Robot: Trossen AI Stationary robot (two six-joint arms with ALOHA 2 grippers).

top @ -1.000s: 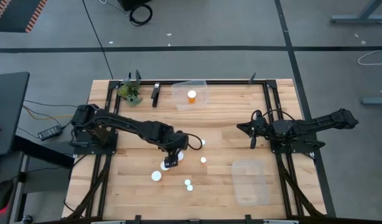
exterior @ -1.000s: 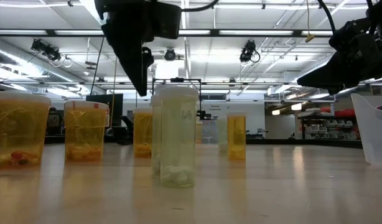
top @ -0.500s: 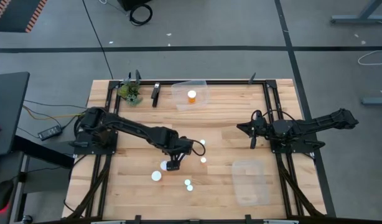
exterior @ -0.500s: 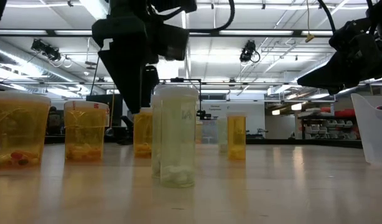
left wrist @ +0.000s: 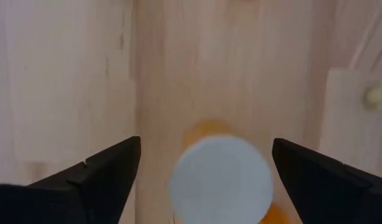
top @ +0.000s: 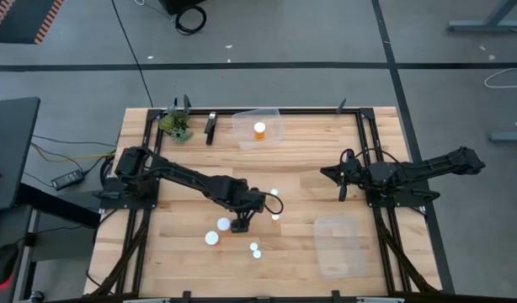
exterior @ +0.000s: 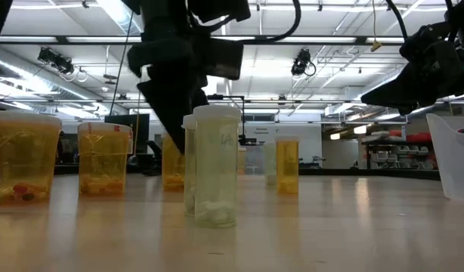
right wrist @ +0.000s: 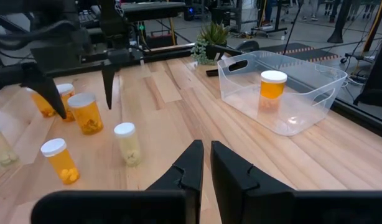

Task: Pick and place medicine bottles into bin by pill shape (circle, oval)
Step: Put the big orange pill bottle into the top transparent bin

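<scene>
My left gripper (top: 240,224) hangs open over the middle of the table, pointing down. In the left wrist view (left wrist: 206,146) its fingers stand on either side of an orange bottle's white cap (left wrist: 221,180) without touching it. Other white-capped bottles stand around it (top: 222,224) (top: 211,237) (top: 255,249) (top: 275,216) (top: 274,192). In the low view a pale bottle (exterior: 213,166) stands nearest, with orange ones (exterior: 103,159) (exterior: 287,166) behind it. One orange bottle (top: 259,129) stands in the far clear bin (top: 275,122). My right gripper (top: 327,173) waits at the right, shut and empty.
A second clear bin (top: 338,244) sits at the near right with nothing showing in it. A small plant (top: 176,124) and a dark object (top: 211,126) stand at the far edge. Bare wood lies between the bottles and my right arm.
My left gripper has moved a little toward the table's right and near edges and has come down among the bottles, staying open. The bottles have not moved.
</scene>
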